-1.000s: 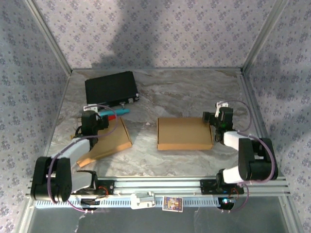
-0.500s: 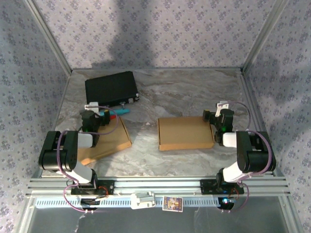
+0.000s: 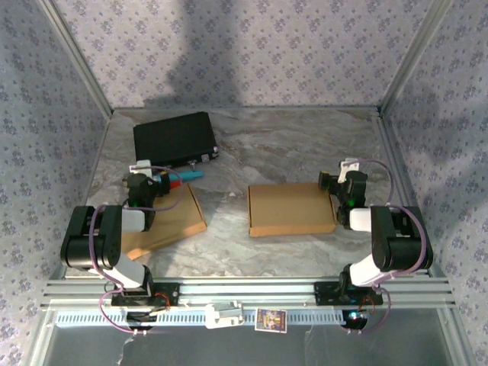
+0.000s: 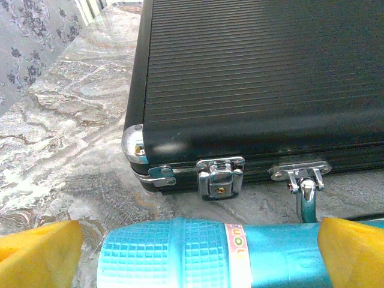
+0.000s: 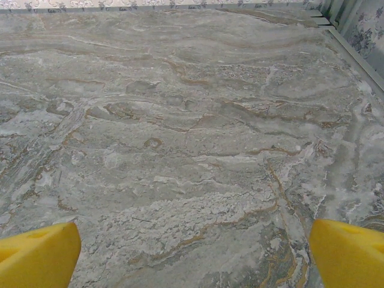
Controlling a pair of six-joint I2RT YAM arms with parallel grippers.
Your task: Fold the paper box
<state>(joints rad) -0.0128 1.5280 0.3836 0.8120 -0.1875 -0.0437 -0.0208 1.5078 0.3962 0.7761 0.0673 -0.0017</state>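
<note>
Watch your left gripper (image 4: 198,255): its jaws stand wide, and a teal cylinder (image 4: 180,249) lies crosswise between the yellow pads (image 4: 37,249). Closing now would probably catch that tool, or nudge it into the black case (image 4: 258,78) just ahead. That case is shut and latched, so its contents are hidden. The left paper box (image 3: 174,219) lies flat behind and beneath those jaws, holding nothing. Your right gripper (image 5: 192,258) is also wide and empty, with bare table (image 5: 180,120) ahead. The second paper box (image 3: 291,208) lies flat just beside it on its left, and a sideways shove could slide it instead of raising a flap.
</note>
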